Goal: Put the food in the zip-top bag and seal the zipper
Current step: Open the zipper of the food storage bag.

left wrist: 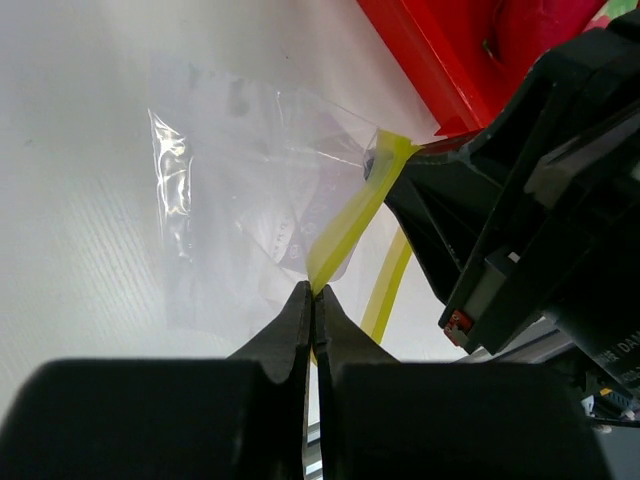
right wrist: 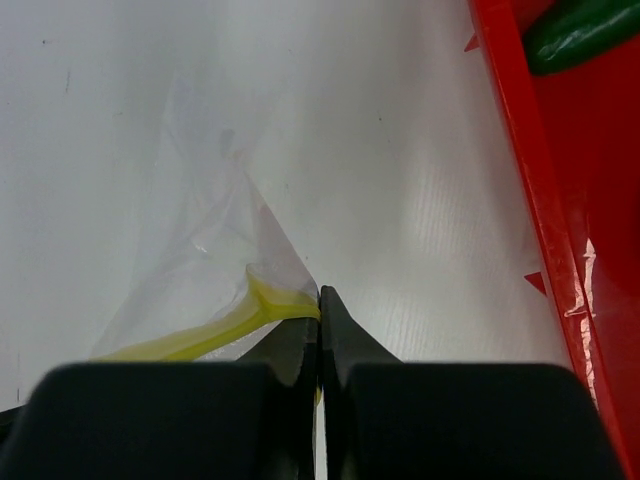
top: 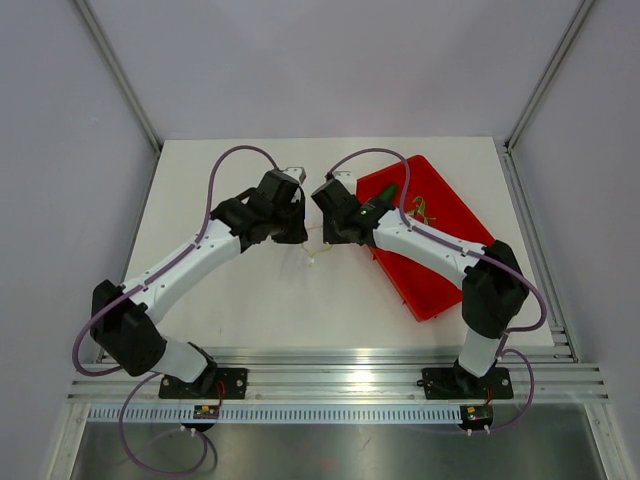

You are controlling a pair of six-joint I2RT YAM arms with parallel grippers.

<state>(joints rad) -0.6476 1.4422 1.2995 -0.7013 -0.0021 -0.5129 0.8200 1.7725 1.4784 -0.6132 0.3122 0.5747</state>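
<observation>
On the desk point(top: 260, 300), the left end effector point(left wrist: 312, 290) and right end effector point(right wrist: 320, 295) each pinch the yellow-green zipper point(left wrist: 345, 230) of the zip-top bag point(left wrist: 240, 180). The food point(right wrist: 575, 35) lies in the red tray point(right wrist: 540, 200), 2 o'clock from the bag. Releasing either to fetch it may collapse the mouth.

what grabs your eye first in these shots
The bright red tray sits on the right side of the table, with the dark green food lying in it. Mid-table, the left end effector and right end effector are each shut on the yellow-green zipper of the clear zip-top bag, food not yet inside.
</observation>
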